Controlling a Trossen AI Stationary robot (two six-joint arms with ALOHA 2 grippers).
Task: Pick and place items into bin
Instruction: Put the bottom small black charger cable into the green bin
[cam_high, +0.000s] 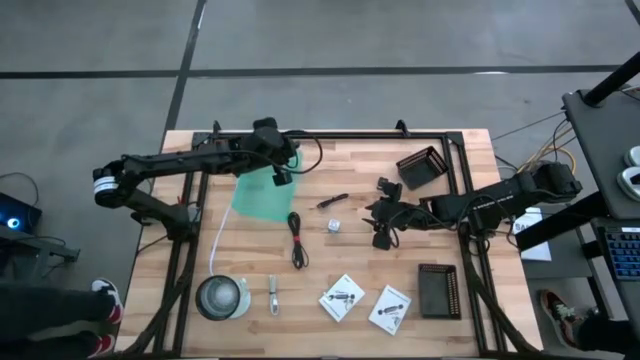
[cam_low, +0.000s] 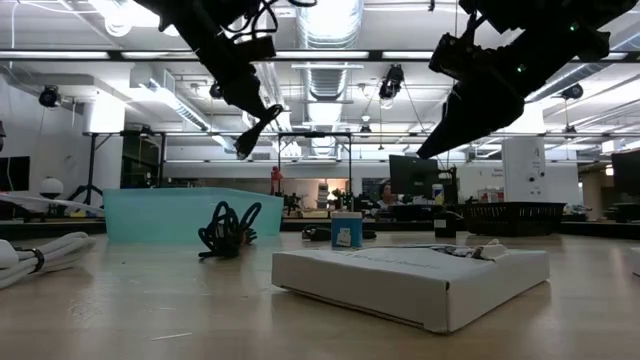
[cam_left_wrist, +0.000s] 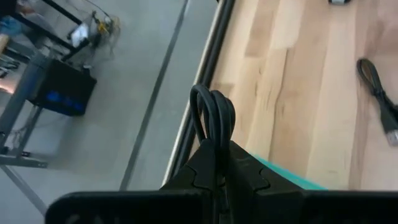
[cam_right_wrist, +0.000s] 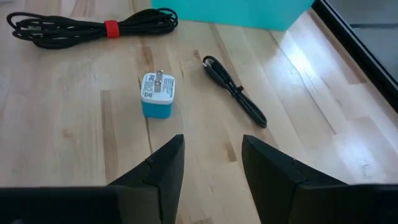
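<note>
Showing no readable txt: white packets (cam_high: 342, 297), blue-white plug cube (cam_right_wrist: 157, 94).

Black looped cable (cam_left_wrist: 214, 118) pinched upright above teal bin (cam_high: 258, 195).
</note>
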